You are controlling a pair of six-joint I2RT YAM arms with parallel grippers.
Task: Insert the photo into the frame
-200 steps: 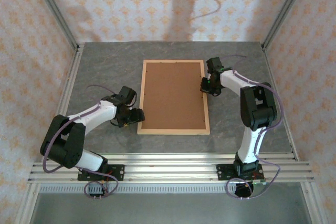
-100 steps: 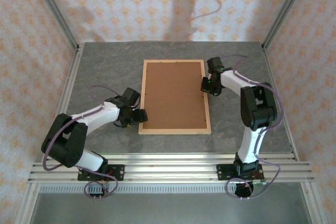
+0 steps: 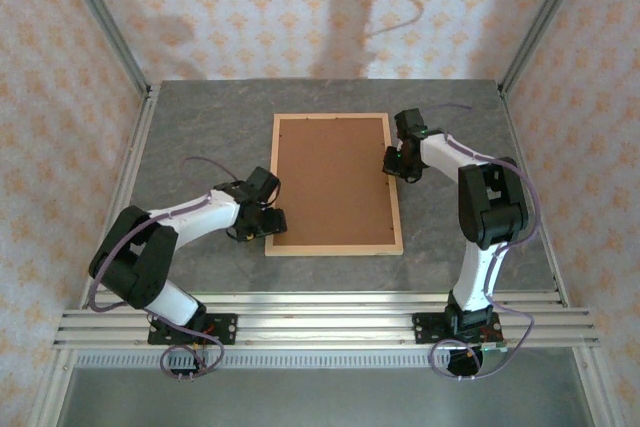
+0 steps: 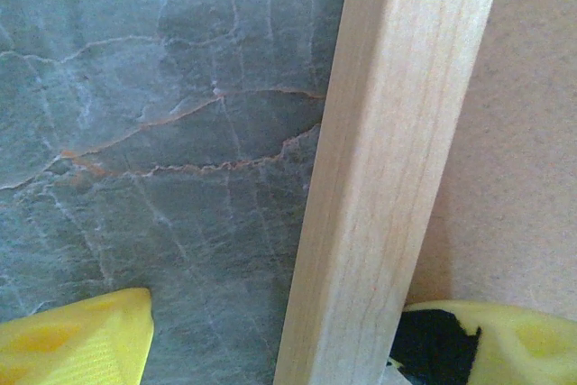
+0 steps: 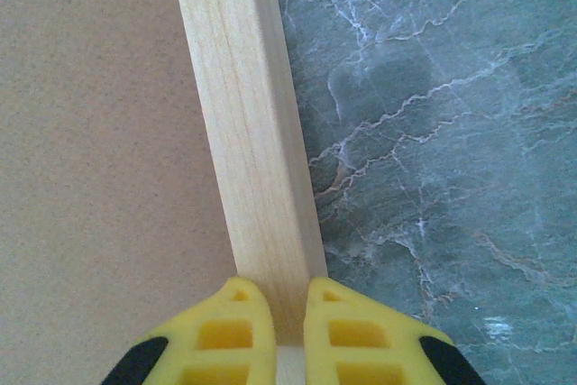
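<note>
**Frame lies back-up at mid-table, one gripper at each long side**

From the top camera, the frame (image 3: 335,247) lies flat in the middle of the table (image 3: 200,137). Its long sides run from the near edge towards the far edge, and a brown backing board (image 3: 332,182) fills it, facing up. The left gripper (image 3: 270,219) sits at the frame's near-left corner, over the left side rail. The right gripper (image 3: 393,162) sits against the right side rail, about halfway along it. At this size the top camera does not show how either pair of jaws stands.

In the left wrist camera, the frame (image 4: 388,160) shows as a pale wooden rail running up the picture, with grey marbled table (image 4: 162,132) to its left and backing board (image 4: 523,151) to its right. The left gripper (image 4: 279,313) straddles this rail with its jaws spread wide and released. One of its yellow fingers (image 4: 72,340) is over the bare table, well clear of the wood. The other is over the backing board, just beside the rail's inner edge.

In the right wrist camera, the frame (image 5: 243,114) again runs up the picture as a wooden rail, with backing board (image 5: 99,132) on its left and table (image 5: 433,132) on its right. The right gripper (image 5: 275,299) is clenched, with only a thin slit between its two yellow fingers. Both fingertips sit over the top face of the rail rather than around it. Whether they press on the wood cannot be told.
</note>
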